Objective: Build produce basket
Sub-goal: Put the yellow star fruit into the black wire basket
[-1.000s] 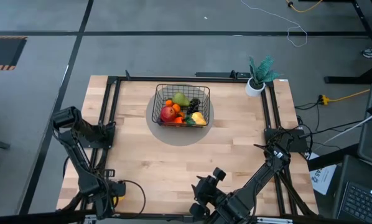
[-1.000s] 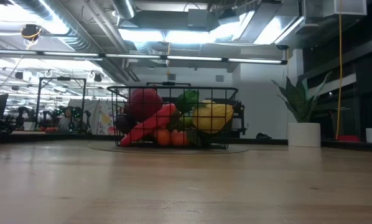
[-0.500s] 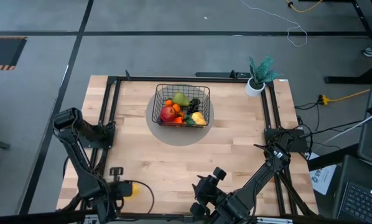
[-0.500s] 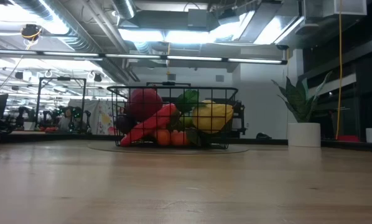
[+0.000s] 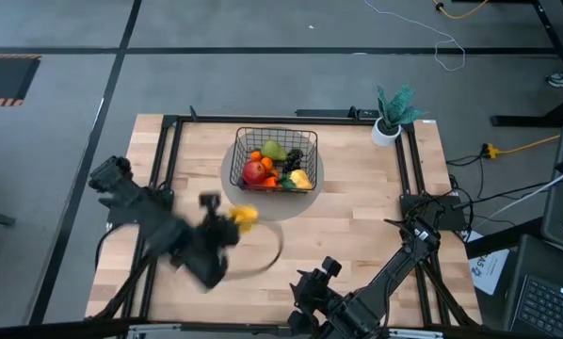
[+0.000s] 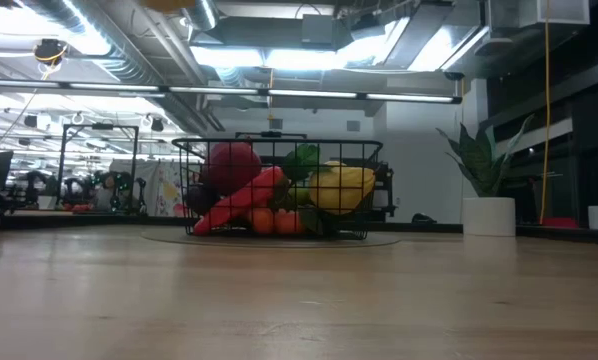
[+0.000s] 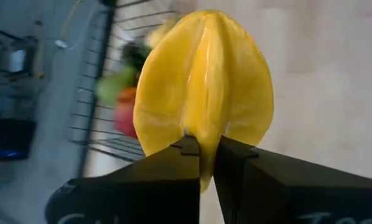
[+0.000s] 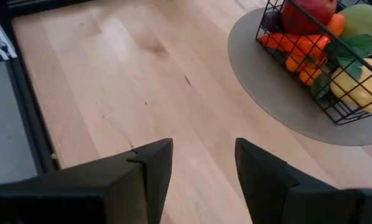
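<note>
1. A wooden table (image 5: 357, 235) is seen from above, with two dark robot arms reaching in from its left and right sides.
2. A black wire basket (image 5: 276, 158) sits on a grey round mat (image 5: 263, 202) toward the far middle of the table.
3. The basket holds produce (image 5: 280, 168): a red apple (image 5: 255, 171), a green-yellow pear (image 5: 274, 149), dark grapes (image 5: 295, 158), oranges, a carrot and a yellow piece at the near right corner.
4. The left gripper (image 5: 227, 224) hangs over the table just in front of the mat's near left edge, blurred in the overhead view.
5. Its jaws are pressed tight on the lower edge of a yellow ridged fruit (image 7: 203, 74), which stands up between the fingers (image 7: 183, 149) in the wrist view.
6. This fruit (image 5: 245, 217) is outside the basket, near its front left corner.
7. The right gripper (image 8: 201, 163) waits well above the table's near edge, right of centre, jaws spread and holding nothing.
8. A small potted plant (image 5: 394, 111) stands at the far right corner of the table.
9. From table height, the basket (image 6: 279, 190) shows piled fruit, and neither gripper is in that view.
</note>
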Robot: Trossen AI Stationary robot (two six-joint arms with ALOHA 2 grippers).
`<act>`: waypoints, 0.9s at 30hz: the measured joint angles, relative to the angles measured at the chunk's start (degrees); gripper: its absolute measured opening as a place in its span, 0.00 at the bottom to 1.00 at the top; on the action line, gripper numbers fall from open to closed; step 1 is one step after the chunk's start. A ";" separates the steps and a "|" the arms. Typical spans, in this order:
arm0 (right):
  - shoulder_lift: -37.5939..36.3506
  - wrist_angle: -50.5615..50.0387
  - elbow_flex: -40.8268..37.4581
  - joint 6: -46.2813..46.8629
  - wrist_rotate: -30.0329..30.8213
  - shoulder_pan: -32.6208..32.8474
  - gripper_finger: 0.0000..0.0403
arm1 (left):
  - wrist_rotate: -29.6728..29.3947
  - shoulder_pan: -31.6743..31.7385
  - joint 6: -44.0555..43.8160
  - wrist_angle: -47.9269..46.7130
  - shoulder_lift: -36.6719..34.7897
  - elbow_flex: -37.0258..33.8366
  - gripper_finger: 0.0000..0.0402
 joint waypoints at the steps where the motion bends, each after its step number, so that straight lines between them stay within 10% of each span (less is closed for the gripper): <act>1: 0.00 0.31 0.00 0.00 0.01 0.00 0.41 | 0.32 3.10 3.89 0.04 -0.01 1.63 0.00; 7: 0.02 1.26 -0.02 1.48 0.48 0.00 0.41 | 13.87 24.14 29.96 7.42 -0.09 10.38 0.00; 18: 0.02 -0.65 -0.02 1.34 0.53 0.00 0.41 | 67.06 61.30 49.18 28.73 3.52 11.81 0.00; 27: 0.02 -6.06 -0.02 4.33 0.85 -2.14 0.41 | 75.22 67.49 49.20 31.90 12.05 11.75 0.18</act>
